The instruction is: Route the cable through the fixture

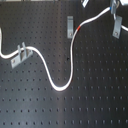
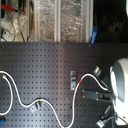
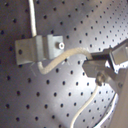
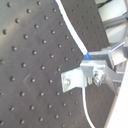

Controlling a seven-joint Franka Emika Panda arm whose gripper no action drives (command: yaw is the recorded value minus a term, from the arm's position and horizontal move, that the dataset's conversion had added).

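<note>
A black pegboard table (image 2: 40,65) with regular rows of small holes fills the first exterior view and the lower part of the second exterior view. Beyond its far edge in the second exterior view stand clear plastic bins (image 2: 60,20) with crinkled, silvery contents. At the second exterior view's far left lies clutter with red and white parts (image 2: 10,17), blurred. Lighting is even and soft.

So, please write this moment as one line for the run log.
task: route cable | cable: red band beside fixture | end effector: near cable, grip state unclear | surface: black pegboard
</note>
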